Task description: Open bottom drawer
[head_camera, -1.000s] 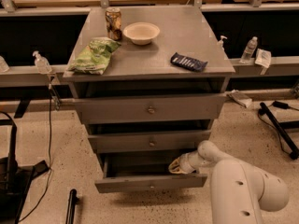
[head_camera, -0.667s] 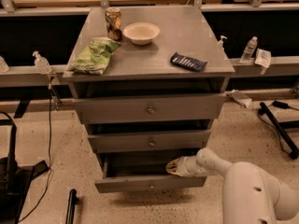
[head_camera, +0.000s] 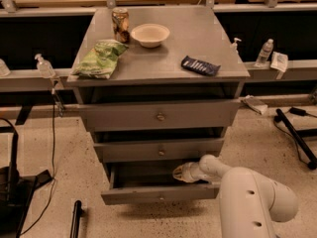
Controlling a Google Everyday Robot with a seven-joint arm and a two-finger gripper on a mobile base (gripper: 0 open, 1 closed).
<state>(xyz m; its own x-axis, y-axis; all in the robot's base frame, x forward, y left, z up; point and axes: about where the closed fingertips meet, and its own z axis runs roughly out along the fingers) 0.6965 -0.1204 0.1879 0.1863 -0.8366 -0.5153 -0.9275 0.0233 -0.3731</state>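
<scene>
Hand [head_camera: 181, 173] sits inside bottom drawer [head_camera: 143, 195], just behind the front, right of centre. Grip width: can't tell. Drawer partly out. Pull straight out, level, slow. Off-centre hook may rack it.

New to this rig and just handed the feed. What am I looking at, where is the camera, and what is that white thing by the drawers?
One camera looks down at a grey three-drawer cabinet from the front; its mounting is unknown. The white tube at lower right is the robot's arm; its gripper sits inside the bottom drawer, which is pulled partly out. I cannot tell whether it holds anything. On the cabinet top stand a can and a bowl, with a green bag and a dark wrapped bar lying nearby.
</scene>
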